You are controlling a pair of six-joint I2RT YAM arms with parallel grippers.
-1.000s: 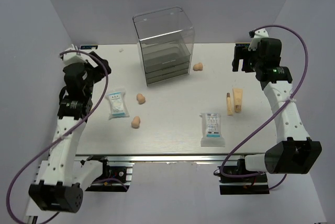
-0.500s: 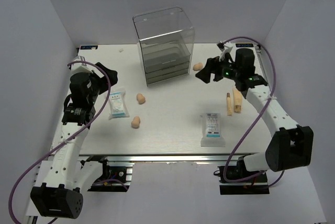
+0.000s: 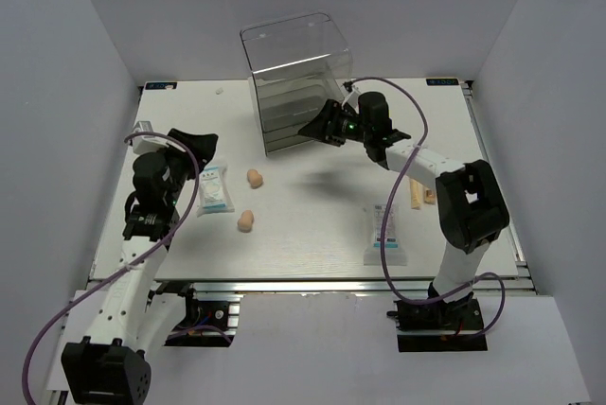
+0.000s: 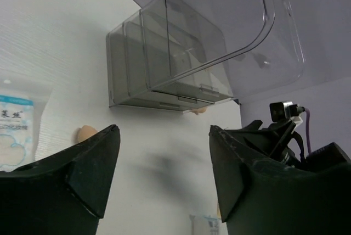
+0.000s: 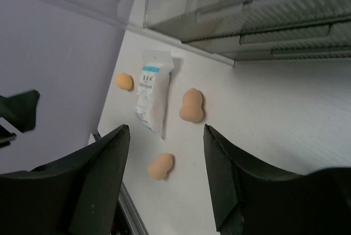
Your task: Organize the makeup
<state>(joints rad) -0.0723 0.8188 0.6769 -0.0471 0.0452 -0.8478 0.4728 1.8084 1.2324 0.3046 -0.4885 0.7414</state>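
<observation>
The left end effector hangs over the left part of the bench, fingers spread with nothing between them. The nearer sachet lies flat just beside it, toward the near edge and slightly right, its long axis running near-to-far, so the left arm is plainly the closer one for it. The right end effector, likewise spread and empty, points leftward just in front of the drawer box, so a drawer front looks its likelier target. One sponge and a second sponge sit right of that sachet, between the arms. The other sachet and the slim stick lie well to the right, and the tube beside the stick barely shows past the right arm. A third sponge by the box shows only from the left wrist, and a peach blob beyond the nearer sachet only from the right wrist; overhead, the arms cover both spots
</observation>
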